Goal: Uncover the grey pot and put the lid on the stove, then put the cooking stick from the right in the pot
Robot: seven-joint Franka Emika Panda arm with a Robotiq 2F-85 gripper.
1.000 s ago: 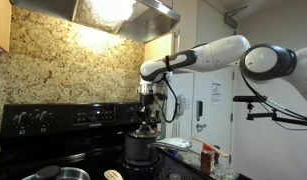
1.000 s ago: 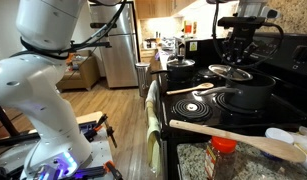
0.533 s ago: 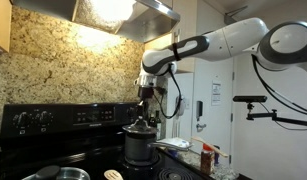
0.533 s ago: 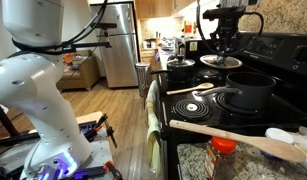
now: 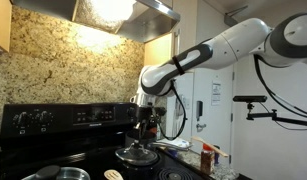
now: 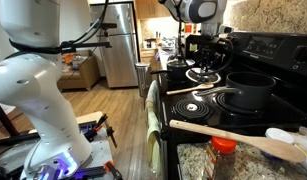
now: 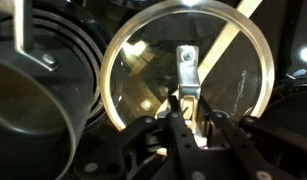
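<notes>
My gripper (image 6: 203, 60) is shut on the knob of the glassy lid (image 6: 203, 75) and holds it low over the black stove (image 6: 278, 60), away from the grey pot (image 6: 248, 92), which stands uncovered on a burner. In the wrist view the gripper (image 7: 186, 100) clamps the knob of the lid (image 7: 143, 70), and the pot (image 7: 33, 90) is at the left. In an exterior view the lid (image 5: 136, 156) hangs under the gripper (image 5: 143, 135) in front of the stove's back panel (image 5: 53, 118). The pale cooking stick (image 6: 233, 135) lies on the counter beside the stove.
A dark pot (image 6: 180, 68) stands on a far burner. Another wooden spoon (image 6: 185, 90) lies on the cooktop between burners. A spice jar (image 6: 223, 152) stands on the granite counter. The dark pot on the far burner has a glass lid. A range hood (image 5: 123, 12) hangs above.
The gripper has carried the lid off the grey pot, sideways and down to just above the cooktop. The pot now stands open.
</notes>
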